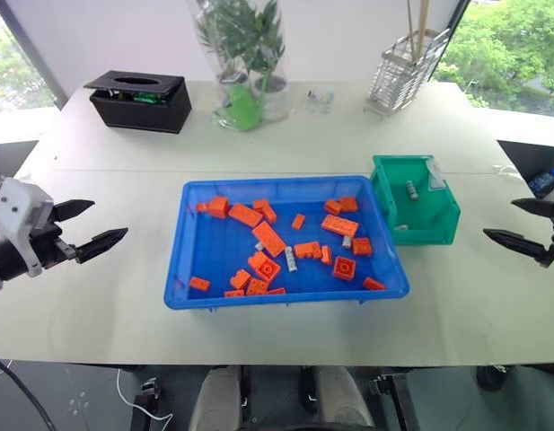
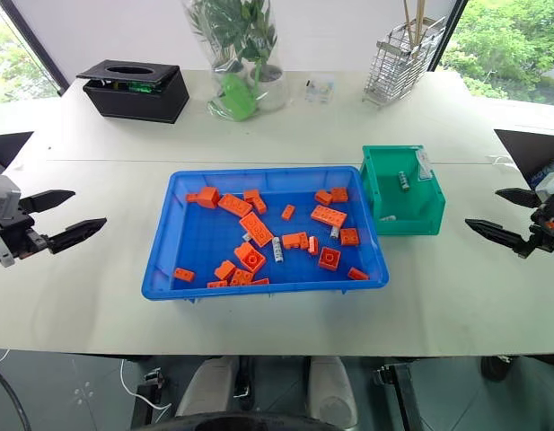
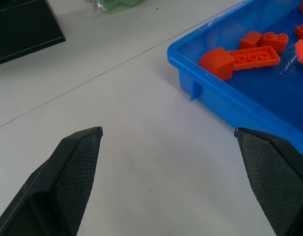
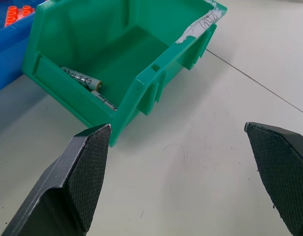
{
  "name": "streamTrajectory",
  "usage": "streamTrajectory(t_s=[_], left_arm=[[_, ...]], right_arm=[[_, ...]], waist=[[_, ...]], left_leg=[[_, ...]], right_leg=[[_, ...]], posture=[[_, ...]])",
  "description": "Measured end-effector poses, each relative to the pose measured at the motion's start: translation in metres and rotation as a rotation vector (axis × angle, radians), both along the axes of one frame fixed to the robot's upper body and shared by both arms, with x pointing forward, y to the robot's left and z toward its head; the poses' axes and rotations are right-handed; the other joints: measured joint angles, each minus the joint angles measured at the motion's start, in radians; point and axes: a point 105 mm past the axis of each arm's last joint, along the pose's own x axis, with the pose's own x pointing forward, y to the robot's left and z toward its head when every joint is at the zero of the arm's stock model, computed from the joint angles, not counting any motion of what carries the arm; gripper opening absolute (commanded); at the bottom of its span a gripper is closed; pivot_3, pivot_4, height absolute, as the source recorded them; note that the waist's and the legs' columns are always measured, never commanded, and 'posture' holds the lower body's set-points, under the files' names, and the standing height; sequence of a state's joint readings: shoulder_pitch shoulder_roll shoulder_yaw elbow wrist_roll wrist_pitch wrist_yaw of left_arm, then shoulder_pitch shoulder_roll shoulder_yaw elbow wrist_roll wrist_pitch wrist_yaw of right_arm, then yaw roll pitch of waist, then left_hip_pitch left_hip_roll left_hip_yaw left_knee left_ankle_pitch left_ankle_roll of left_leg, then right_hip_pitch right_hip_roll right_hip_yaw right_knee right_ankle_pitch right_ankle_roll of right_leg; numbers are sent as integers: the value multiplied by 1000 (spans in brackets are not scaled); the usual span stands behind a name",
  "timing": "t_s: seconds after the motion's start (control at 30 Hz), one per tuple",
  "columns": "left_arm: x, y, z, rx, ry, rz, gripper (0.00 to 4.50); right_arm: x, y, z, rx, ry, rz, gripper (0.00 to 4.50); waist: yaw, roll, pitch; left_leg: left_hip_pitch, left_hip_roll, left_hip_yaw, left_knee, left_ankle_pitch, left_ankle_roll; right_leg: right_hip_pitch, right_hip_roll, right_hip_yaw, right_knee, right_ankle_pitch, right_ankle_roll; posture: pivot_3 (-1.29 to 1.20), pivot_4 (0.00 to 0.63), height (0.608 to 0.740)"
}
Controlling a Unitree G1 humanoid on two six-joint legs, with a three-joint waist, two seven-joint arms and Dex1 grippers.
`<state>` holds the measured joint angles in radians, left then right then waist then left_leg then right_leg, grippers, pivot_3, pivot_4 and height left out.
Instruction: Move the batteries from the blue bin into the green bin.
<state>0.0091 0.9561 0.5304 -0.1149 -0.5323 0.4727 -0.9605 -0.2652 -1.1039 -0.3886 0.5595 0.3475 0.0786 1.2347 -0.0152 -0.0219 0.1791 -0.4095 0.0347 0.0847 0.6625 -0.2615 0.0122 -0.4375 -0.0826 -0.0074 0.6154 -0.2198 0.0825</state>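
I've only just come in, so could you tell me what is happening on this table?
A two-armed robot is sorting batteries out of a blue bin of orange bricks into a green bin. Two batteries lie in the green bin; at least two more remain among the bricks. The left end effector and right end effector hang open at either side of the table, holding nothing.

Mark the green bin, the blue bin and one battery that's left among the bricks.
green bin [image 1: 427, 224]: left eye view, on its front wall.
blue bin [image 1: 285, 296]: left eye view, on its near rim.
battery [image 1: 292, 259]: left eye view, mid-body of the silver cylinder among the orange bricks.
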Motion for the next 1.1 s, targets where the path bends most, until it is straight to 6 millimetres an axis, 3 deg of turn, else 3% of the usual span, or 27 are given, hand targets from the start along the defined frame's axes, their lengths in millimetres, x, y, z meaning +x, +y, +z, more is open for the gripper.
streamTrajectory(t_s=[0.87,1.0,1.1], left_arm=[[1,-2,0,2,10,-15,4500],[3,-11,11,-14,-21,-54,4500],[-3,-30,17,-38,-12,-150,4500]], right_arm=[[6,3,-7,-7,1,11,4479],[16,12,4,-24,-3,57,4479],[27,32,30,-34,-30,125,4479]], waist=[[0,0,0],[-3,0,0],[-7,2,1]], left_leg=[[1,-1,0,1,0,0],[1,-1,1,2,0,0],[1,0,1,1,0,0]], right_leg=[[1,1,0,1,0,0],[1,1,0,2,0,0],[0,1,1,3,0,0]], posture=[[0,150,736],[0,150,736],[0,150,736]])
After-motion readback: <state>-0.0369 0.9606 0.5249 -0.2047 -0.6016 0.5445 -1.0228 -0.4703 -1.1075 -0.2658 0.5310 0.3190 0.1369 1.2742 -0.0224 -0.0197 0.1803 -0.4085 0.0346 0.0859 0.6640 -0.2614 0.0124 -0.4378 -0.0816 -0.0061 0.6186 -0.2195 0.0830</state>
